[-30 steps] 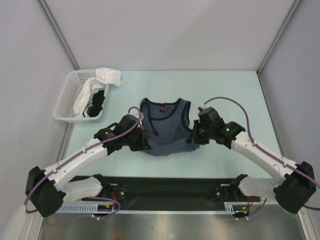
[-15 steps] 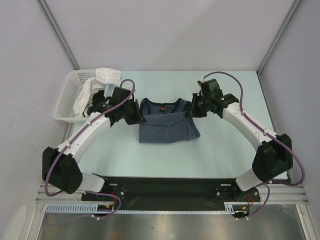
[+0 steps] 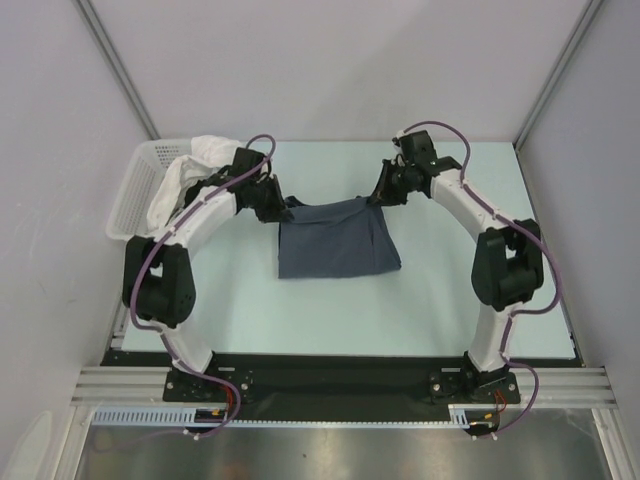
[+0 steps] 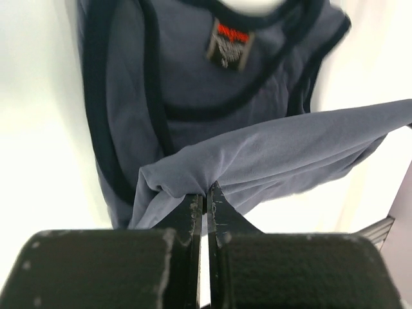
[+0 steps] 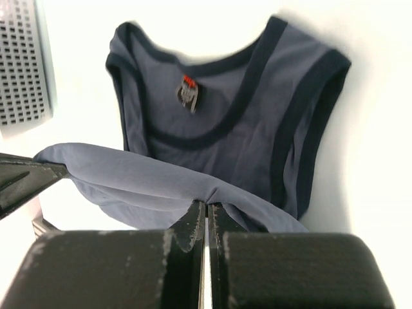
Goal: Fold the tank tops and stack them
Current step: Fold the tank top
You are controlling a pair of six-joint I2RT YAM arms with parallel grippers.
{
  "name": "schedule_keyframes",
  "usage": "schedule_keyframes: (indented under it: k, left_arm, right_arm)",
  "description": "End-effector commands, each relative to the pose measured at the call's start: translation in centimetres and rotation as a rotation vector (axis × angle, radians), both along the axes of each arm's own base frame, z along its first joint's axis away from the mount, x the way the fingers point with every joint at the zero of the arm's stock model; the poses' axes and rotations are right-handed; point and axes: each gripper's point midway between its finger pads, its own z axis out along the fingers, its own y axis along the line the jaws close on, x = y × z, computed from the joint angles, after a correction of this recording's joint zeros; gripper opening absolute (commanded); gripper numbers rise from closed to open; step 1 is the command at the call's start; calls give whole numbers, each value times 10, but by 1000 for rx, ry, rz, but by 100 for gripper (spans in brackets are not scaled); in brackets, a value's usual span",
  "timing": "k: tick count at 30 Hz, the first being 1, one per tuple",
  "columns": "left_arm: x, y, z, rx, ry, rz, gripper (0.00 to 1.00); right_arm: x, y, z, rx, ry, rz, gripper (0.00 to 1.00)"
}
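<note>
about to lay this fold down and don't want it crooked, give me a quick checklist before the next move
1. Left gripper shut on the top: ok.
2. Right gripper shut on it: ok.
3. Hem straight between the grippers: ok, slight sag.
4. Hem laid on the straps: not ok, held above them.
5. Lower layer flat on the table: ok.
6. Left arm clear of the basket: cannot tell, it overlaps the rim from above.

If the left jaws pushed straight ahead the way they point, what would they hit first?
Probably the blue tank top they pinch: its collar part lies just ahead, though depth is unclear.
</note>
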Motion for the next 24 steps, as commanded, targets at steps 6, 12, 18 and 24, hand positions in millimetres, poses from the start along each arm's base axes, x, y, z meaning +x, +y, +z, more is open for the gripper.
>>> schedule_keyframes:
  k: [6,12,18,24]
  left_arm:
    - [67,2,14,-40,-68,-4,0]
    - [90,-1,-31,-27,4,10,36]
    - [92,21,-42,74,-27,86,91]
    - [76,43,-12,173,-153,130,100]
  right_arm:
    - [64,12,-4,47,-56,2,0]
    - [93,8,-44,43,-11,-56,17]
    - [104,-2,-44,0,-50,-118,72]
    - [74,-27,-44,-133,-94,-93,81]
